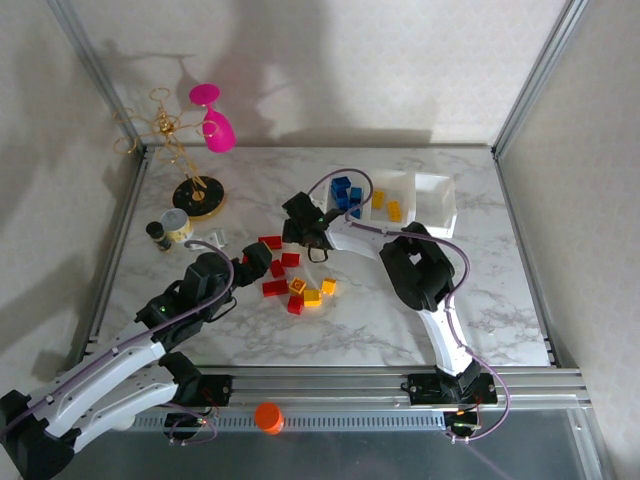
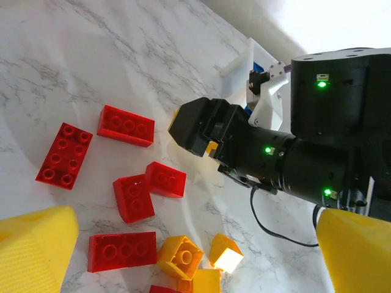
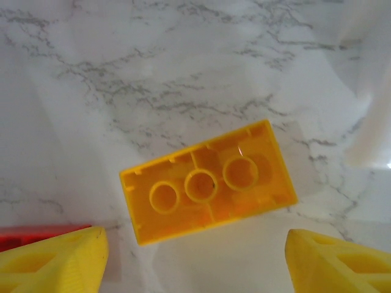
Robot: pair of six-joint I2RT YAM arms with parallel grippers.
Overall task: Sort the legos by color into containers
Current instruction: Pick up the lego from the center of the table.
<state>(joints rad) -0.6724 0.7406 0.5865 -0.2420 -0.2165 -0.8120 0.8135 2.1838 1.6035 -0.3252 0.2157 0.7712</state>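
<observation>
An upside-down yellow lego (image 3: 208,181) lies on the marble just ahead of my open right gripper (image 3: 195,268), its yellow fingertips (image 3: 55,262) wide apart. From above, the right gripper (image 1: 300,228) hovers left of the three joined clear trays (image 1: 438,182). The left tray holds blue legos (image 1: 346,192), the middle one yellow legos (image 1: 386,204). My left gripper (image 2: 195,256) is open above loose red legos (image 2: 133,196) and yellow legos (image 2: 180,256). It sits at the left of the pile (image 1: 290,285).
A pink goblet (image 1: 215,125) hangs on a gold wire stand (image 1: 165,130) at the back left. A small round tin (image 1: 175,222) and a dark little bottle (image 1: 158,235) stand nearby. An orange knob (image 1: 267,416) sits on the front rail.
</observation>
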